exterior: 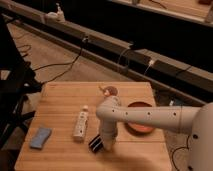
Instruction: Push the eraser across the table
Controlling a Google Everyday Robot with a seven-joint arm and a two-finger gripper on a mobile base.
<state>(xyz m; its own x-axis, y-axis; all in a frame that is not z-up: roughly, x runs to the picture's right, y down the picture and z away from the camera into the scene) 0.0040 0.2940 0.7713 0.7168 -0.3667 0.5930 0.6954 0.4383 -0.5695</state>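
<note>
The eraser (pixel 95 144) is a black block near the front edge of the wooden table (pixel 60 97). Only its left end shows, because the rest is hidden behind my gripper. My gripper (pixel 108 145) points down at the end of the white arm (pixel 150 116). It sits right against the eraser's right side, at table height. The white bottle (pixel 81 123) lies just left of the eraser.
A light-blue pad (pixel 40 138) lies at the front left of the table. A pink cup (pixel 109 91) stands at the back middle. An orange-red plate (pixel 140 118) sits at the right, partly under the arm. Cables and a dark frame lie on the floor to the left.
</note>
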